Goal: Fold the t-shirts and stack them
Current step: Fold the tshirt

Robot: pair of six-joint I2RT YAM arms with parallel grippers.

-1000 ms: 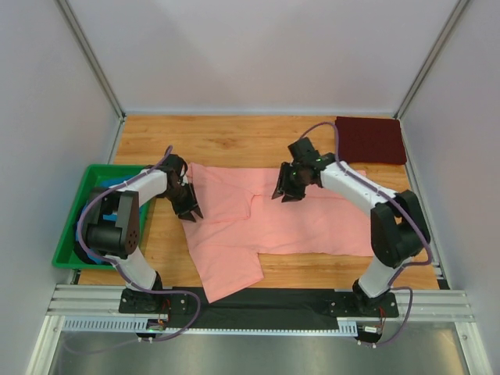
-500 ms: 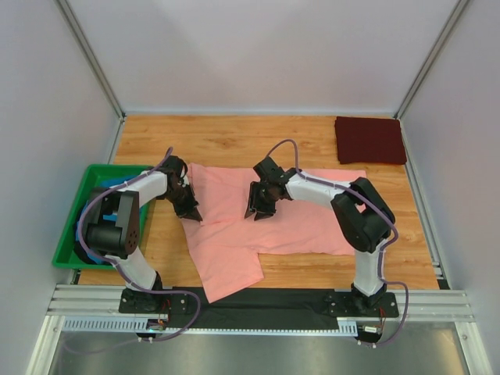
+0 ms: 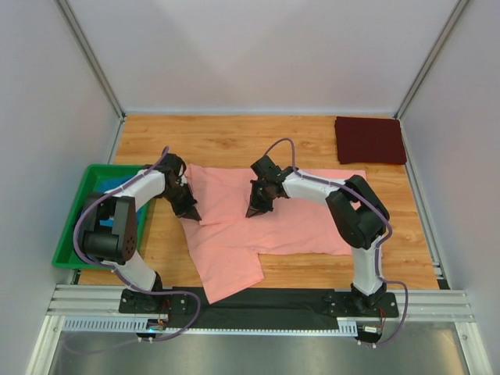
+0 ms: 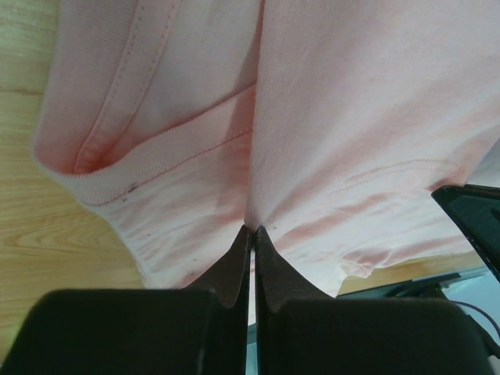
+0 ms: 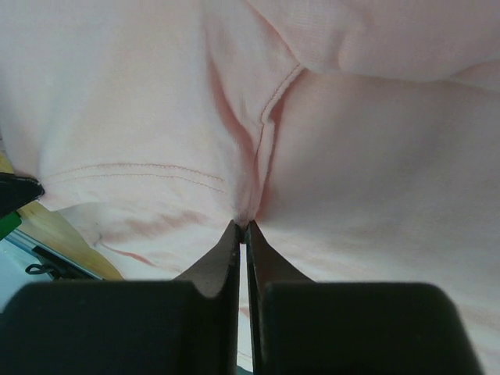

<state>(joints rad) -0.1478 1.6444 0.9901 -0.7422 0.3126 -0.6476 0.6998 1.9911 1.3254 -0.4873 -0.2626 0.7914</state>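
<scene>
The salmon-pink t-shirt (image 3: pixel 305 219) lies spread across the middle of the table, one part hanging over the near edge. My left gripper (image 3: pixel 190 212) is shut on its left edge; the left wrist view shows the cloth (image 4: pixel 328 117) pinched at the fingertips (image 4: pixel 234 266). My right gripper (image 3: pixel 255 209) is shut on a fold near the shirt's middle, and the right wrist view shows a seam (image 5: pixel 269 109) bunched at the tips. The dark maroon t-shirt (image 3: pixel 370 139) lies folded at the far right corner. A bit of teal-blue cloth (image 3: pixel 142 226) shows in the green bin.
The green plastic bin (image 3: pixel 74 223) stands at the table's left edge, beside the left arm. Grey enclosure walls ring the wooden table (image 3: pixel 226 141). A black mat and metal rail (image 3: pixel 258 301) run along the near edge.
My right gripper moved left from over the shirt's right part to its middle and came down onto the cloth. The left gripper stayed at the shirt's left edge.
</scene>
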